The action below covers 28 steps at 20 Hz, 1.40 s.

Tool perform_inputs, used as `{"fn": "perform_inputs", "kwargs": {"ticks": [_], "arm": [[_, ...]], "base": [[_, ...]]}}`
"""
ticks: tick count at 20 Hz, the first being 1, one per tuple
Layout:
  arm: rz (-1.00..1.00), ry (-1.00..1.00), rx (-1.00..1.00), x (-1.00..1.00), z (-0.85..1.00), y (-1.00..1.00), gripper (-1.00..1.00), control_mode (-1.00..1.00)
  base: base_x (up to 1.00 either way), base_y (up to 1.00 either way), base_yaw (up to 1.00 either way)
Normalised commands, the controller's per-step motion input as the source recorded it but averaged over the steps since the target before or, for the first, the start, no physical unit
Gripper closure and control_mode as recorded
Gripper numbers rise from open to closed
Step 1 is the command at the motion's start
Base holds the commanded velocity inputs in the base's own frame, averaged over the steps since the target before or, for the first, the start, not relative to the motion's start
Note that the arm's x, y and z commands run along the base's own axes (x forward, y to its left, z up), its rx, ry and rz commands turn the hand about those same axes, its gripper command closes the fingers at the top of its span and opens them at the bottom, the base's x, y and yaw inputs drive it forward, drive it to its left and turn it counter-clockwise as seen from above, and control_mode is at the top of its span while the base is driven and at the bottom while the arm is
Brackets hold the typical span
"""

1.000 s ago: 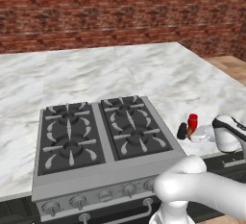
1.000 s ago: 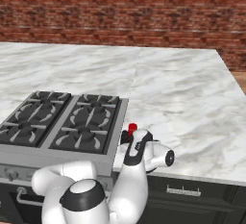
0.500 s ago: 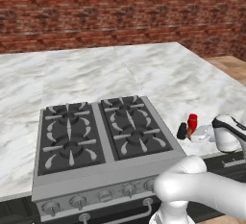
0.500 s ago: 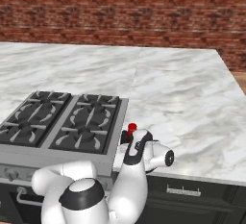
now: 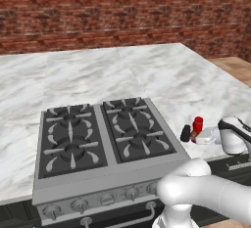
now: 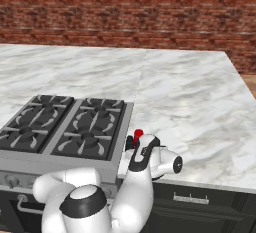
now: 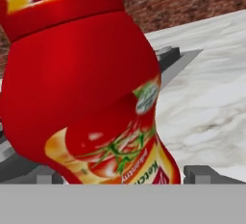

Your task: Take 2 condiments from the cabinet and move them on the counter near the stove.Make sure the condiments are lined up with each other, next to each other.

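The two condiments stand side by side on the marble counter (image 5: 162,75) just right of the stove (image 5: 98,139). One is a small black bottle (image 5: 186,133) (image 6: 130,142), the other a rounded red bottle with a red cap (image 5: 197,125) (image 6: 138,133). In the hand view the red bottle (image 7: 86,88) stands upright and very close. My gripper (image 5: 204,136) (image 6: 138,148) (image 7: 125,176) is open, low over the counter, with one fingertip (image 7: 199,174) on each side of the red bottle's base and a gap on both sides. The cabinet is in view.
A red brick wall (image 5: 122,16) runs along the back of the counter. The counter's right edge (image 6: 245,107) drops to the floor. Dark drawer fronts (image 6: 200,202) sit under the counter's front edge, and my own arm curls in front of the stove knobs.
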Motion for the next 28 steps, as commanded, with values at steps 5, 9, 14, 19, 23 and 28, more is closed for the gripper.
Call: {"fn": "perform_inputs", "kwargs": {"ticks": [5, 9, 14, 19, 23, 28], "arm": [[0.00, 0.00, 0.00, -0.14, 0.11, -0.08, -1.00, -1.00], [0.00, 0.00, 0.00, -0.21, 0.16, -0.06, -1.00, -1.00], [0.00, 0.00, 0.00, -0.23, 0.28, 0.00, -1.00, -1.00], [0.00, 0.00, 0.00, -0.37, 0.31, 0.00, -1.00, -1.00], [0.00, -0.04, 0.00, -0.26, 0.22, 0.00, -1.00, -1.00], [0.00, -0.09, 0.00, 0.00, 0.11, 0.00, -1.00, -1.00]], "base": [[0.00, 0.00, 0.00], [0.00, 0.00, 0.00], [0.00, 0.00, 0.00], [0.00, 0.00, 0.00], [0.00, 0.00, 0.00], [0.00, 0.00, 0.00]]}}
